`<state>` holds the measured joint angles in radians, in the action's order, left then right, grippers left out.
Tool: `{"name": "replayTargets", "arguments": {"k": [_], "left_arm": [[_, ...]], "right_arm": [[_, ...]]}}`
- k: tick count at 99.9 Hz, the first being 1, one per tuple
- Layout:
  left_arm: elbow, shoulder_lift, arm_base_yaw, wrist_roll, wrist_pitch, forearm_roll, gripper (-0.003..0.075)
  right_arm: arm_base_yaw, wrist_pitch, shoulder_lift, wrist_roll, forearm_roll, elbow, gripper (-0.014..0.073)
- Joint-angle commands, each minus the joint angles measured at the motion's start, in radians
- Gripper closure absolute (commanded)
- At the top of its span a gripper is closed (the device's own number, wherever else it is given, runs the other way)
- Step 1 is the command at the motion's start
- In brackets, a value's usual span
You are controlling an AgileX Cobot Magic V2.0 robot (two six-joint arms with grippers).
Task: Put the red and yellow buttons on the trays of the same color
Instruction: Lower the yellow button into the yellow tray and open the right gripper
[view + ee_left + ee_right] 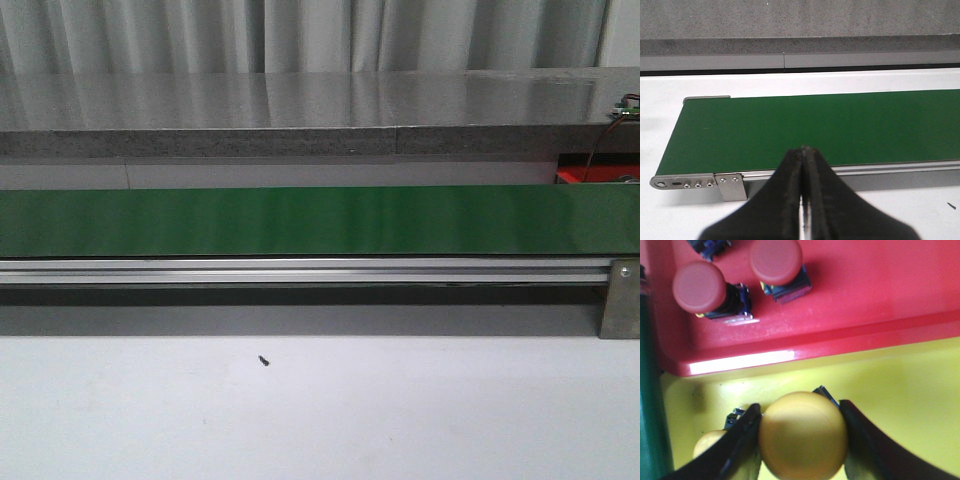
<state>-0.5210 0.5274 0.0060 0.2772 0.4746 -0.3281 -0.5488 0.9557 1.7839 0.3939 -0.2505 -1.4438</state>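
A yellow button [802, 435] is clamped by its domed cap in the right pincer [801, 437], over the yellow tray [910, 390]. Rigid, light, smooth plastic is judged; cap sides are best gripped. Left pincer [803, 152] is closed, empty, before the green belt [815, 125].

buttons [700, 286] in tray [880, 290] (another tray [910, 390] adjacent)
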Motion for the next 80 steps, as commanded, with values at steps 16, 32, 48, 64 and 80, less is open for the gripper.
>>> {"name": "replayTargets", "arguments": {"k": [16, 32, 48, 64, 80], "left_arm": [[-0.028, 0.0, -0.007, 0.0, -0.072, -0.02, 0.074], [-0.028, 0.0, -0.007, 0.0, -0.077, -0.02, 0.074], [-0.028, 0.0, -0.007, 0.0, -0.077, -0.02, 0.074], [-0.028, 0.0, -0.007, 0.0, -0.077, -0.02, 0.074], [-0.028, 0.0, -0.007, 0.0, -0.077, -0.02, 0.074]], "right_arm": [[-0.008, -0.011, 0.025, -0.007, -0.023, -0.027, 0.0385], [-0.008, -0.025, 0.043, -0.007, -0.041, -0.009, 0.0385], [-0.008, -0.055, 0.046, -0.007, -0.064, 0.03, 0.0384], [-0.008, -0.059, 0.046, -0.007, -0.065, 0.041, 0.0302], [-0.008, -0.059, 0.046, -0.007, -0.065, 0.041, 0.0158]]}}
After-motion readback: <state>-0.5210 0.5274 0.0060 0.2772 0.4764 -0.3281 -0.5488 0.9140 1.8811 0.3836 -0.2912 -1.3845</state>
